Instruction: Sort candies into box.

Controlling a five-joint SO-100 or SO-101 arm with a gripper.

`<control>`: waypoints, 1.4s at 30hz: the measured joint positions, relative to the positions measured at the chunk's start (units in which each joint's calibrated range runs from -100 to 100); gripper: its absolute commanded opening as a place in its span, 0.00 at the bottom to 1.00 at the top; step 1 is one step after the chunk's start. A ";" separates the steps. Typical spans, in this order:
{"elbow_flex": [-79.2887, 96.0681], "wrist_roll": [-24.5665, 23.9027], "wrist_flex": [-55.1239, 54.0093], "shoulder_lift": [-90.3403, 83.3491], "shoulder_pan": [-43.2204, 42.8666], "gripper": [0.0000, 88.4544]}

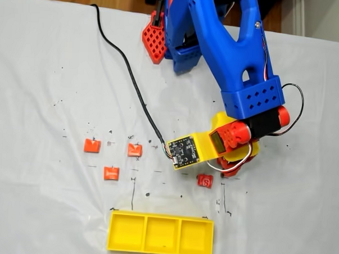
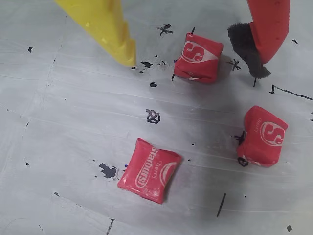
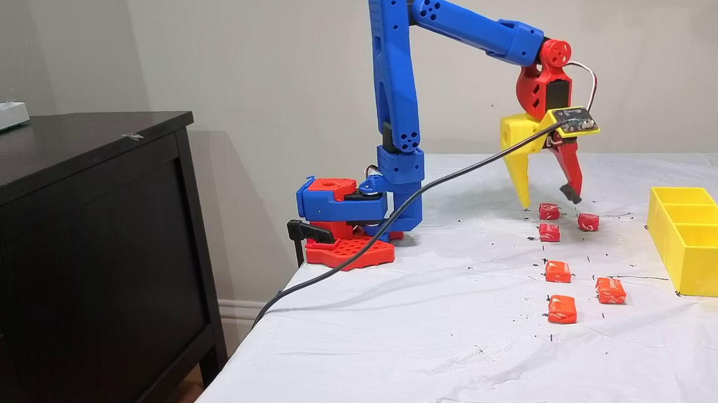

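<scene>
Wrist view shows our jaws apart above three red candies (image 2: 198,58) on the worktop (image 2: 73,147); they look light, soft-wrapped and slippery, so we'd pinch the nearest across flat sides.

Surfaces and finishes: plastic, film wrap, sheeting, dark wood.

We note glossy, crinkled film wrappers on the red candies (image 2: 149,170), catching light at the folds; the orange candies (image 3: 561,309) look the same shiny wrap. The box (image 3: 697,241) reads as smooth, hard yellow plastic with a slight sheen. The table cover (image 3: 401,345) is a thin white sheet, creased and wrinkled, faintly glossy, speckled with black ink marks. The gripper (image 2: 195,46) has smooth plastic fingers, one yellow (image 2: 105,24), one red with a dark, fuzzy foam-like pad. The arm (image 3: 393,91) is matt blue plastic. The cabinet (image 3: 88,237) looks dark, satin-finished wood.
</scene>
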 measured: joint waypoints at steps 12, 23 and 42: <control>0.00 -0.05 -3.65 0.76 -1.56 0.36; 0.00 -0.29 -5.87 3.55 -1.87 0.35; -0.17 -0.29 -7.78 7.45 -1.87 0.01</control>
